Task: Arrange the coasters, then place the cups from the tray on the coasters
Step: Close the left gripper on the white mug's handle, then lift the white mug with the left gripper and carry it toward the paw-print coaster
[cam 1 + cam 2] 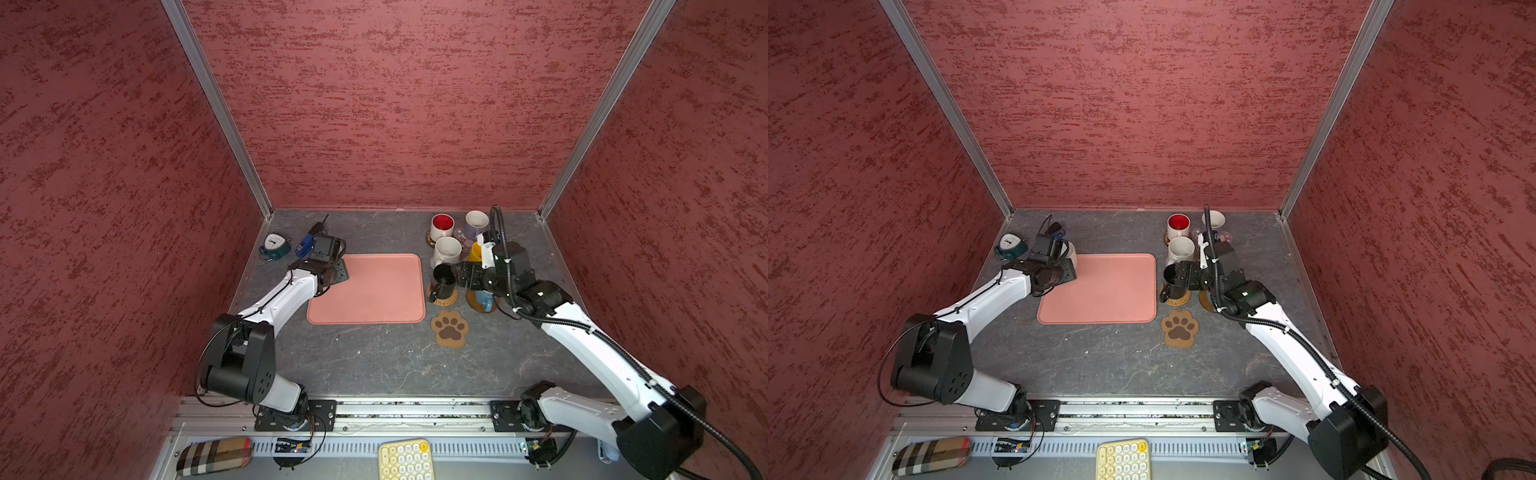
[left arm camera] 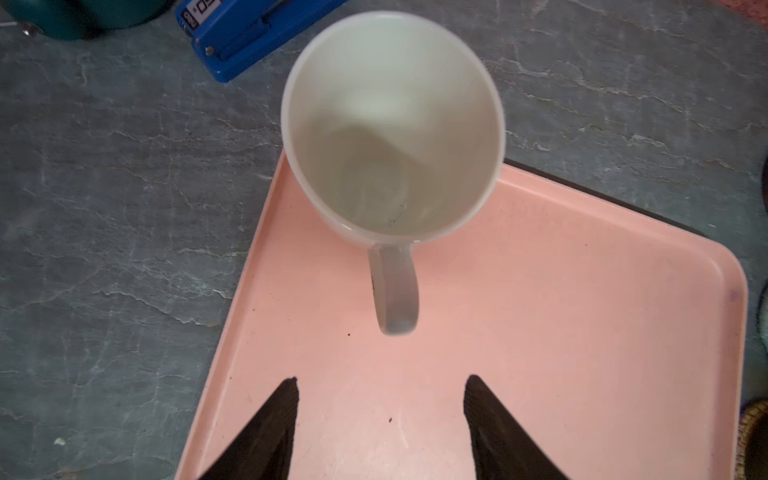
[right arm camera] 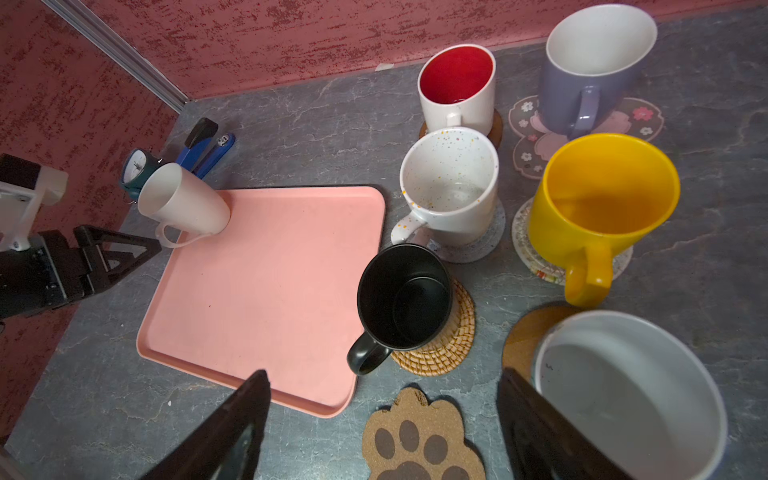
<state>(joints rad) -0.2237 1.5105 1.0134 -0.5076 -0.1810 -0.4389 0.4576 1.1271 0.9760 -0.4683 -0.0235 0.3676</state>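
The tabletop (image 1: 374, 365) is a dark grey slab with pale marble-like veins, boxed in on the left, right and far sides by red mottled walls (image 1: 395, 104) that meet at aluminium corner posts (image 1: 216, 104). A metal rail (image 1: 415, 411) carrying both arm bases runs along its near edge.

The tray (image 1: 374, 295) lies flat at the centre. The plain white mug (image 2: 390, 124) stands at its far left corner, handle pointing to the left gripper (image 2: 381, 379). That gripper's jaws are apart and empty, just short of the handle. Whether the mug's base sits wholly inside the rim is hard to tell.

Right of the tray, the right gripper (image 3: 383, 371) hangs with its jaws spread wide and gripping nothing, above the black mug (image 3: 403, 299) on the rattan coaster (image 3: 453, 345). The paw-print coaster (image 1: 450, 328) lies bare just nearer. A clock (image 1: 274, 245) and a blue stapler (image 1: 305, 245) sit in the far left corner.
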